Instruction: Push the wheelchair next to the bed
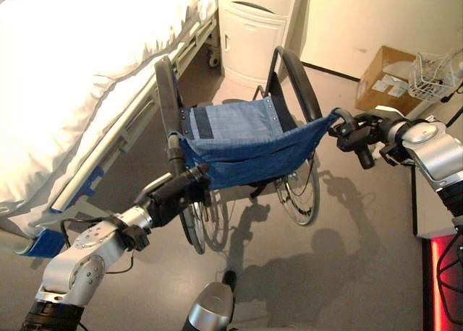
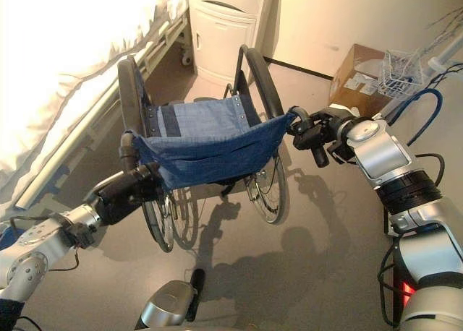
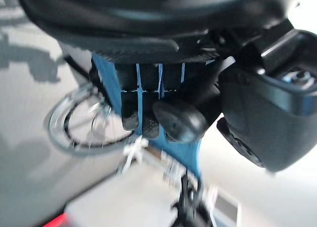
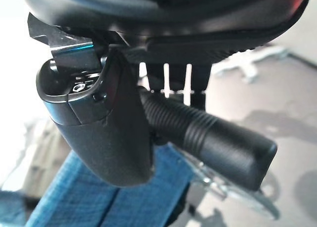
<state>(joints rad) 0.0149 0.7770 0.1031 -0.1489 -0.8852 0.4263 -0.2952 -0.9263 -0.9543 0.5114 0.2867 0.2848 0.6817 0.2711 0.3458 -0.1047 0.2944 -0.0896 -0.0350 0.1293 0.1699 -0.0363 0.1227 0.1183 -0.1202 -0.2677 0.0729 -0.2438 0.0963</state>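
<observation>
The wheelchair (image 1: 239,139) has a blue cloth back, black armrests and spoked wheels, and stands with its back to me, close beside the bed (image 1: 65,71). My left hand (image 1: 177,190) is curled round the left push handle (image 3: 178,120). On the other side, my right hand (image 1: 358,136) grips the ribbed black right push handle (image 4: 218,138), with the thumb (image 4: 99,133) wrapped over it. The bed, under a white duvet, runs along the wheelchair's left side, with its side rail (image 1: 108,154) a short gap from the left wheel.
A white bedside cabinet (image 1: 253,35) stands just past the wheelchair at the head of the bed. A cardboard box (image 1: 383,78) and a white wire basket (image 1: 434,74) sit at the far right by the wall. Grey floor (image 1: 347,273) lies open to the right.
</observation>
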